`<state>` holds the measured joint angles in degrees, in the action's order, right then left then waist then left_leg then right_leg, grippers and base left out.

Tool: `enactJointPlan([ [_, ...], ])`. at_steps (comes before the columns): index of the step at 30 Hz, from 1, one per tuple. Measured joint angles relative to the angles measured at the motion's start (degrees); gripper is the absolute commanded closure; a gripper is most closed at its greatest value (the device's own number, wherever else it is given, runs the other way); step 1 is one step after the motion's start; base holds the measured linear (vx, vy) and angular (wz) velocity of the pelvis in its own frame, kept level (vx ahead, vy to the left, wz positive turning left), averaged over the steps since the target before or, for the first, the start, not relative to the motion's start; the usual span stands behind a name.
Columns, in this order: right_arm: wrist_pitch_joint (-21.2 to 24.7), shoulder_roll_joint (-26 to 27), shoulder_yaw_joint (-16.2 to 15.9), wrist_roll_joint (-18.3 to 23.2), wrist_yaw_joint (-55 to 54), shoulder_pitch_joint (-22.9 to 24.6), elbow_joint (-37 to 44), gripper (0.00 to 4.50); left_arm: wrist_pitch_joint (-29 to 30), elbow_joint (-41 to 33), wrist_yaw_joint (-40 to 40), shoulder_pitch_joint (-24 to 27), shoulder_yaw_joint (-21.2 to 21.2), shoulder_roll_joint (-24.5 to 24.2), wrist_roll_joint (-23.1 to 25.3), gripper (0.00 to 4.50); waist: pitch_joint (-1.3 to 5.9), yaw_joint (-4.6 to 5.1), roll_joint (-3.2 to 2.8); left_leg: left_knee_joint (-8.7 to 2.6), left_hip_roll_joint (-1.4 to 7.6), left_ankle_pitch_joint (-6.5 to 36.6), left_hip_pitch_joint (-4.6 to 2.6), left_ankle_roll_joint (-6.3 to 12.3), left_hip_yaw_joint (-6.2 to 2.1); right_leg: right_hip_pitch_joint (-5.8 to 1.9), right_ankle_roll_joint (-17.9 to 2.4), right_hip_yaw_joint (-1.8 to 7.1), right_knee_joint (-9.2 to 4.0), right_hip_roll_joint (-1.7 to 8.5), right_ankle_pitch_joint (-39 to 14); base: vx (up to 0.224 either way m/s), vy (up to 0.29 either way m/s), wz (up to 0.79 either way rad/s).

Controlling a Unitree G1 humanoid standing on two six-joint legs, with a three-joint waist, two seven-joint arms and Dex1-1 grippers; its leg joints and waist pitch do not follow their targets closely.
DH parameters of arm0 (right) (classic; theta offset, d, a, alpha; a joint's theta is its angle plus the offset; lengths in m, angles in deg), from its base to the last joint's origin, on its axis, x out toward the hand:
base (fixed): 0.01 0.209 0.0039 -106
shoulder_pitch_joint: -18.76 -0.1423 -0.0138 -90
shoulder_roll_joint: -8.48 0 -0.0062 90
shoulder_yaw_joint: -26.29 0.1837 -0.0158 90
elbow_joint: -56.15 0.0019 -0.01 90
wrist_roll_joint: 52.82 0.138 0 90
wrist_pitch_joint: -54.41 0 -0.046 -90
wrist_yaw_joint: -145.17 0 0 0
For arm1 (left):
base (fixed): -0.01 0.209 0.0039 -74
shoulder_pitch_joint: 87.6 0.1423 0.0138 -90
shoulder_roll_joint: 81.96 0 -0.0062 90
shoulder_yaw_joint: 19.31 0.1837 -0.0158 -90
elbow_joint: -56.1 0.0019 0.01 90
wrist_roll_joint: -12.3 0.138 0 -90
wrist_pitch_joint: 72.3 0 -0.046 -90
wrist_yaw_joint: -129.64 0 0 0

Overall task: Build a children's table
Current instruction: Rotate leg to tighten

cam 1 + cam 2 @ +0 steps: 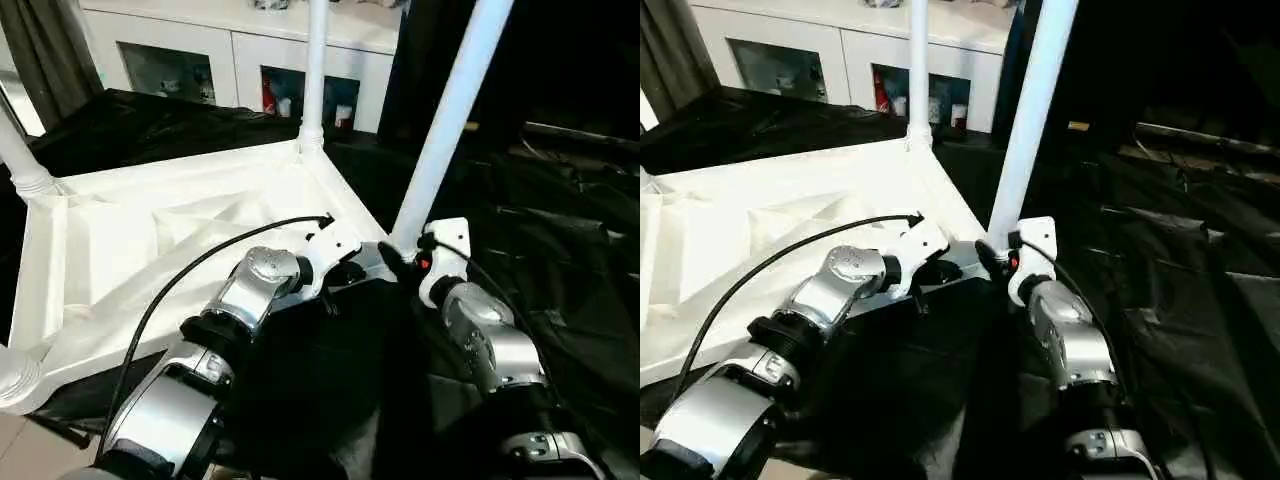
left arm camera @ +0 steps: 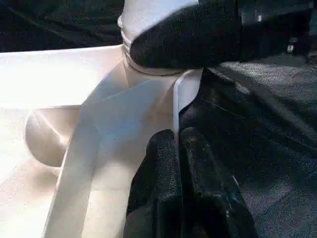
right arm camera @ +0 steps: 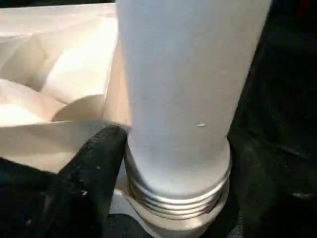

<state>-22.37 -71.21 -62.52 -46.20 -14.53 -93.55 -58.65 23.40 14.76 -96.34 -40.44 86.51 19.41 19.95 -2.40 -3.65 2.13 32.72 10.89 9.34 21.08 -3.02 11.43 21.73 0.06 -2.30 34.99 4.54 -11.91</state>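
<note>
Both claws meet at one leg (image 1: 450, 120): right claw (image 3: 148, 198) seemingly pinching it, left claw (image 2: 178, 163) pressed together.

the upturned white plastic table top (image 1: 180, 230) looks smooth, faintly glossy — as does the round white plastic tube leg (image 3: 188, 89) at its near corner; the black cloth (image 1: 1200, 260) beneath is crinkled, slightly shiny.

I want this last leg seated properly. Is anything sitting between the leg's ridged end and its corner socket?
Nothing visible. The leg meets the corner socket directly, its ridged collar still showing above the rim. One finger of the right tool sits beside the collar, not under it.
</note>
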Motion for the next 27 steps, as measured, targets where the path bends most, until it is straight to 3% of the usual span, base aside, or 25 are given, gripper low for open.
enactJointPlan([
  [7, -0.2, -8.8, -4.8, 0.5, 15.8, 2.0, 3.5, 0.77, -3.7, -0.8, -8.1, 0.2, 0.6, -5.0, -0.6, 4.5, -0.09, 0.26, 0.05, -0.12, 0.1, 0.0, 0.1, 0.0, -0.03, 0.17, 0.2, -0.14, -0.01, -0.05, -0.1, 0.0, 0.0, 0.0],
  [14, 0.9, -16.4, -6.7, 5.8, 34.0, 3.8, 7.5, 0.77, -5.8, -6.0, -23.3, 3.3, 0.9, -11.4, -4.2, 4.5, -0.14, 0.14, 0.11, -0.14, 0.12, 0.0, 0.24, 0.04, -0.02, 0.31, 0.1, -0.14, -0.04, -0.07, -0.2, 0.0, 0.0, 0.0],
  [24, 2.2, -19.0, -10.6, 6.7, 41.5, 4.5, 10.2, 0.77, -5.8, -9.7, -31.6, 5.9, 1.1, -14.7, -6.1, 4.5, -0.21, -0.11, 0.18, -0.07, 0.15, 0.1, 0.26, 0.08, 0.02, 0.33, 0.0, -0.13, 0.04, -0.06, -0.2, 0.0, 0.0, 0.0],
  [27, 2.4, -19.0, -10.6, 6.7, 41.7, 4.5, 10.2, 1.02, -5.8, -9.7, -31.9, 6.0, 1.1, -14.7, -6.2, 4.5, -0.21, -0.04, 0.18, -0.06, 0.14, 0.1, 0.26, 0.08, 0.02, 0.32, 0.0, -0.11, 0.04, -0.06, -0.2, 0.0, 0.0, 0.0],
])
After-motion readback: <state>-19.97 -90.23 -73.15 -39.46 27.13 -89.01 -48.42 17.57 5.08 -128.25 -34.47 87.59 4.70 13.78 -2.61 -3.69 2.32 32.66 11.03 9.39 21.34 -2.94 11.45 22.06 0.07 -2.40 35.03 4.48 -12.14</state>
